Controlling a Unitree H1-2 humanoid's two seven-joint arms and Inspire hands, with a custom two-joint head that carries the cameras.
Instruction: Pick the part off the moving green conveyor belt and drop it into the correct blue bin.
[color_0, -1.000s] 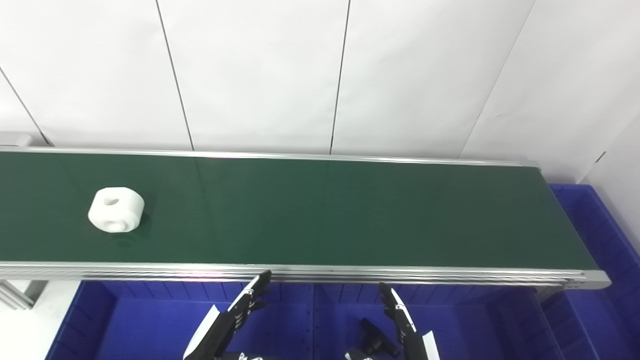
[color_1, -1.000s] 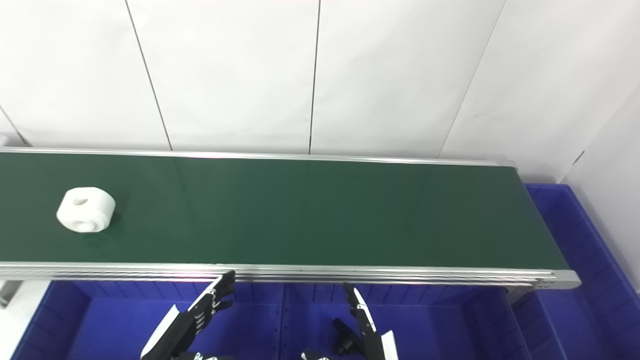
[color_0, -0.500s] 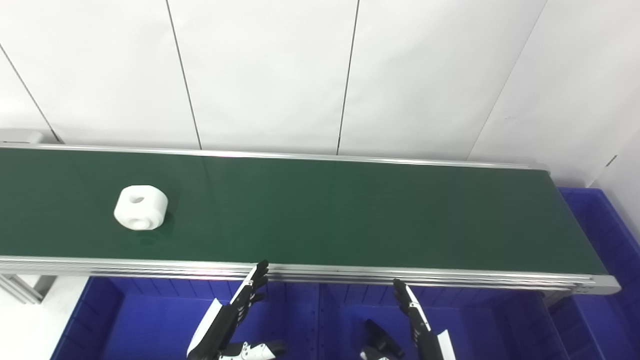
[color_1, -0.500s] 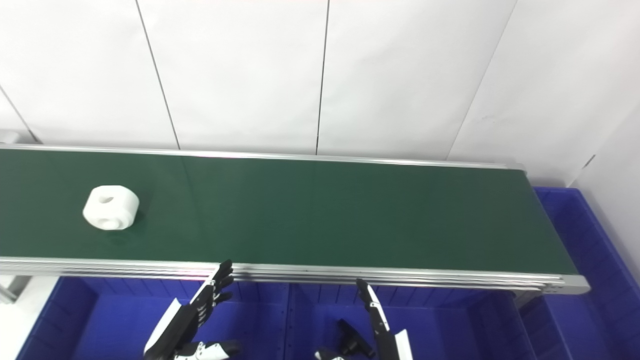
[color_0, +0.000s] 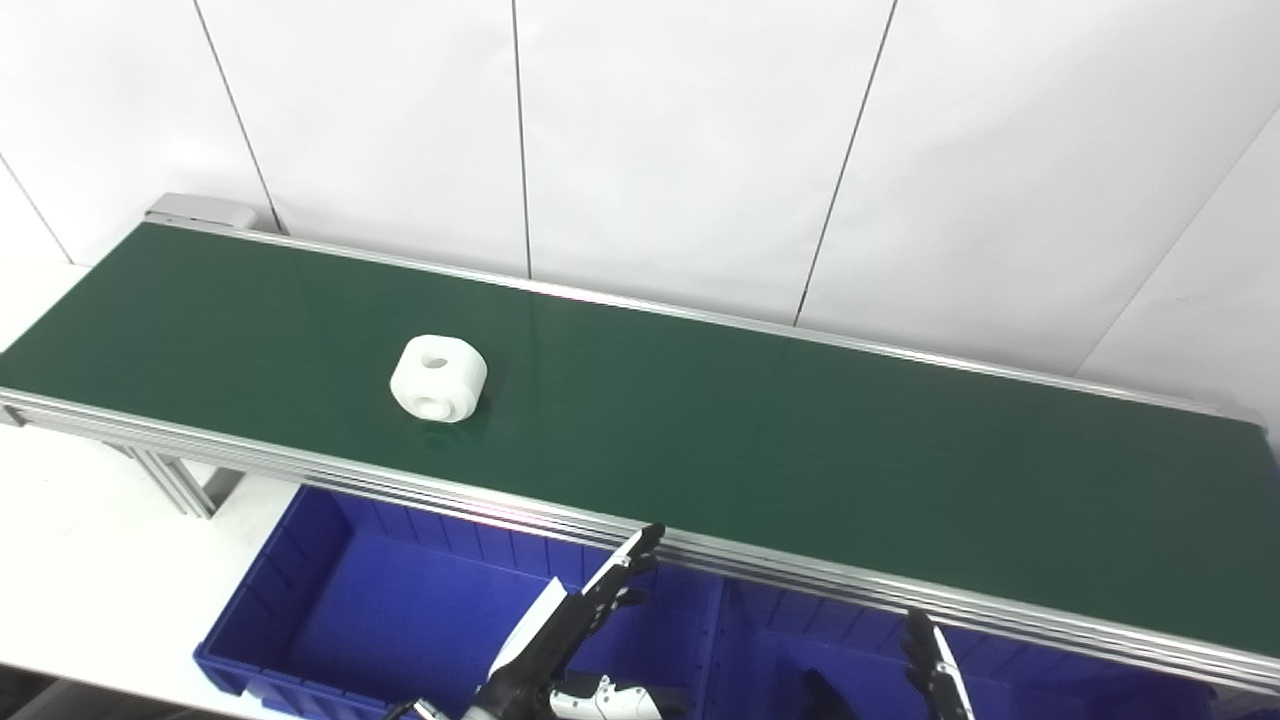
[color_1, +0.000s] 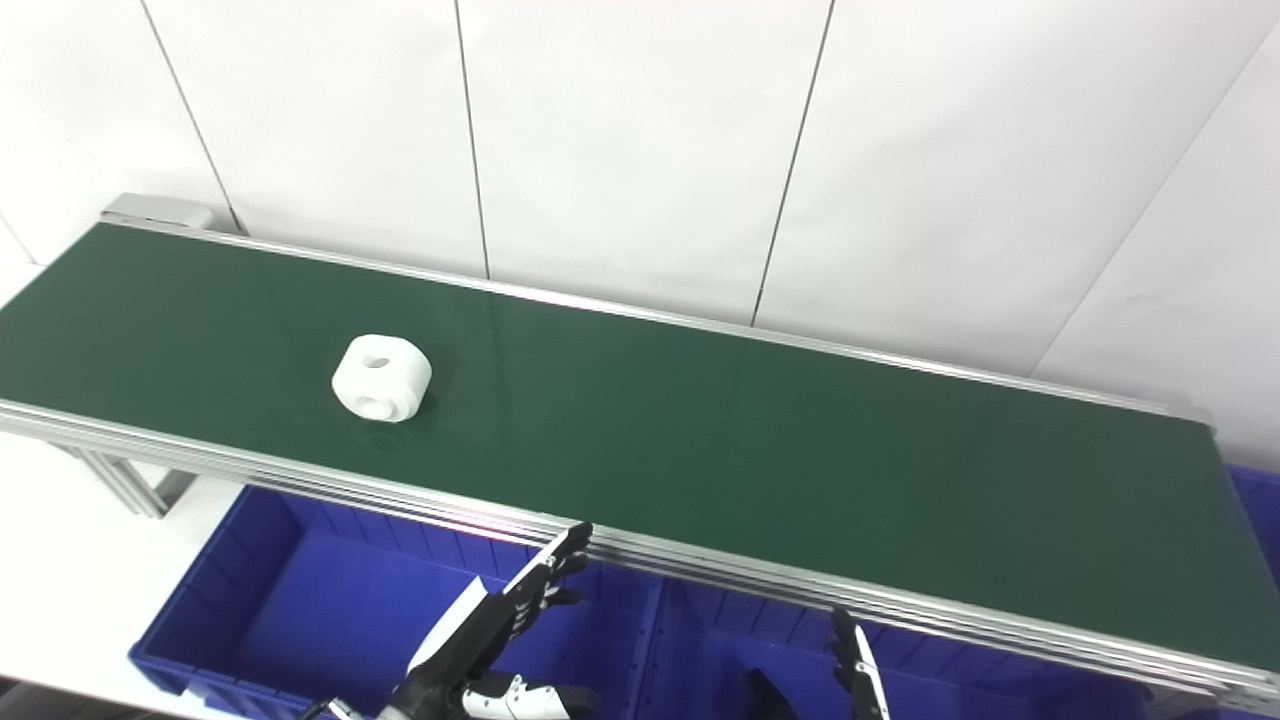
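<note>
The left hand (color_0: 585, 620) and right hand (color_0: 932, 667) have black fingers with white panels.

White part (color_1: 382, 378) sits on the green conveyor belt (color_1: 700, 440), left of centre, two holes visible, nothing touching it. Left hand (color_1: 500, 625) flat, fingers (color_1: 556, 566) spread and pointing up at the belt's near rail, over the left blue bin (color_1: 250, 590). Right hand (color_1: 858, 670) at bottom edge, mostly cropped, fingers straight, holding nothing.
</note>
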